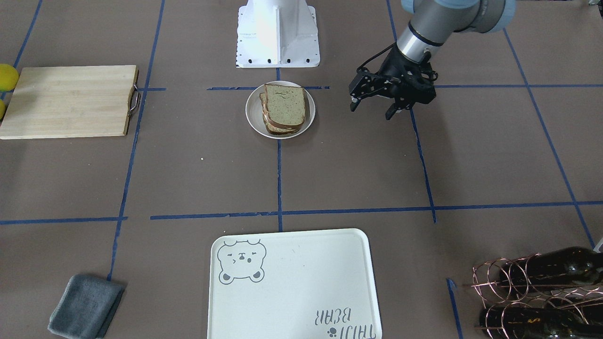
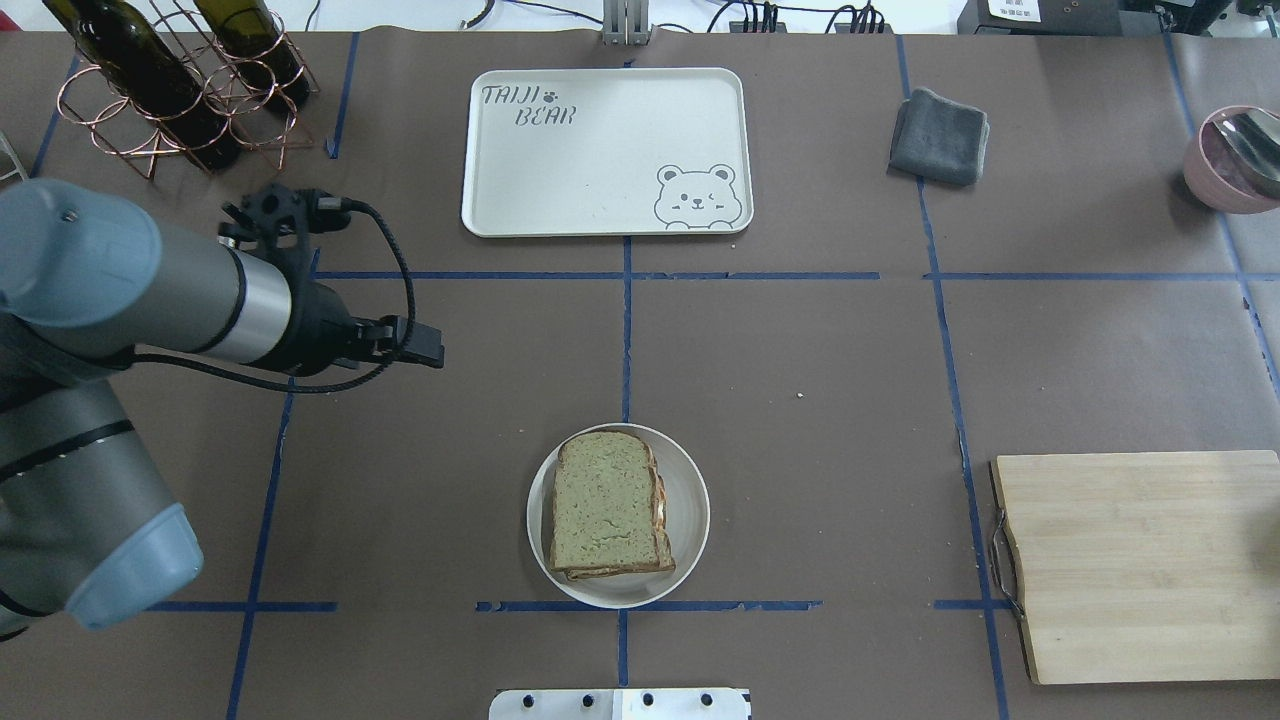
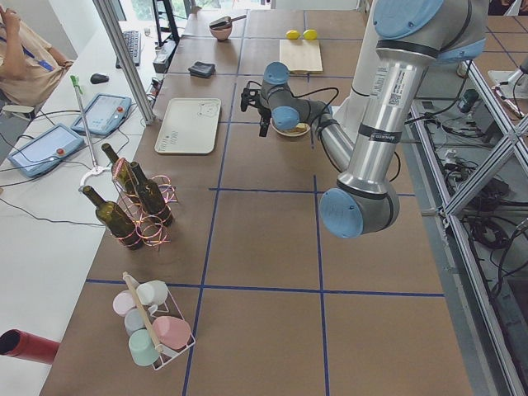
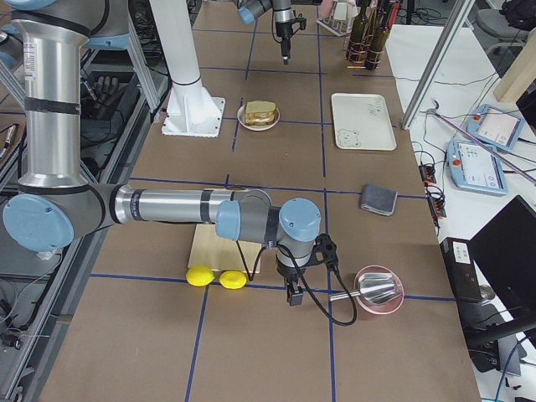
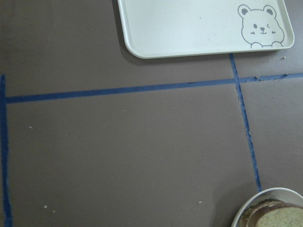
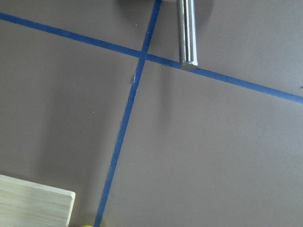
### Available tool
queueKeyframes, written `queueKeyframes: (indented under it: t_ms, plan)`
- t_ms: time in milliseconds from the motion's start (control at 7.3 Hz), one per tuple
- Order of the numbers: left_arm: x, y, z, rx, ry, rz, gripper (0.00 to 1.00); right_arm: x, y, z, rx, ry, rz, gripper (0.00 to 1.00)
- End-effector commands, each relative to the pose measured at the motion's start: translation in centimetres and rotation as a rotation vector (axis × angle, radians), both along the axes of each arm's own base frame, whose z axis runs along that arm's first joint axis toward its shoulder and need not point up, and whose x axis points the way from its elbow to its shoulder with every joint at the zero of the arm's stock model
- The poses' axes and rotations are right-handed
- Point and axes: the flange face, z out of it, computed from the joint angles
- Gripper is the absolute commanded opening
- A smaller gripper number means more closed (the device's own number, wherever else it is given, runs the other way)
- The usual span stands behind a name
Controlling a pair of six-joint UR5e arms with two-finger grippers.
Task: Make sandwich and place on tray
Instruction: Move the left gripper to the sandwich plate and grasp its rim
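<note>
The sandwich [image 1: 285, 106], greenish-tan bread slices with brown crust, lies stacked in a small round white bowl [image 1: 254, 120] near the robot base. It also shows in the overhead view [image 2: 605, 500] and at the bottom right corner of the left wrist view [image 5: 279, 220]. The white bear-face tray [image 1: 301, 282] lies bare at the far side of the table [image 2: 600, 170]. My left gripper [image 1: 372, 109] hangs open and empty above the table, beside the bowl and apart from it. My right gripper [image 4: 293, 293] hovers far off by the cutting board; it is open.
A wooden cutting board [image 2: 1130, 560] with two lemons [image 4: 213, 277] beside it lies on my right. A pink bowl with a metal spoon [image 2: 1235, 155], a grey cloth [image 2: 940, 135] and a copper rack of wine bottles [image 2: 170, 90] stand along the far edge.
</note>
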Motion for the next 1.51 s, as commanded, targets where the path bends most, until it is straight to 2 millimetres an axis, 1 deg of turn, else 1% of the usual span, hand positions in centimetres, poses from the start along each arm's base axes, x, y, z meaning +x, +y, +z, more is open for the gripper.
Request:
queueKeyframes:
  t_ms: [0,274,411,548,822,959,1096,1370]
  plan:
    - [6.6,2.8,0.2,-0.069,-0.008,-0.021,0.83,0.7,0.3,0.0,-0.008,0.018,0.009,1.0]
    - [10.4,4.8,2.0,-0.076,0.021,-0.021,0.82,0.7,0.8,0.4,-0.014,0.015,0.01,1.0]
    - [11.8,6.2,2.5,-0.083,0.014,0.0,0.82,0.7,0.9,0.4,-0.014,0.015,0.01,1.0]
    - [12.8,6.9,3.1,-0.084,-0.001,0.01,0.81,0.7,1.0,0.4,-0.015,0.015,0.01,1.0]
    - [13.5,7.3,2.6,-0.082,0.007,0.019,0.68,0.7,1.0,0.4,-0.015,0.015,0.01,1.0]
    - [13.8,7.8,2.4,-0.08,0.011,0.03,0.67,0.7,1.0,0.5,-0.017,0.016,0.01,1.0]
    - [14.6,8.8,2.6,-0.076,0.021,0.048,0.65,0.7,1.2,0.6,-0.02,0.016,0.009,1.0]
    - [15.0,8.9,3.0,-0.086,0.043,0.046,0.46,0.7,1.3,0.7,-0.022,0.017,0.009,1.0]
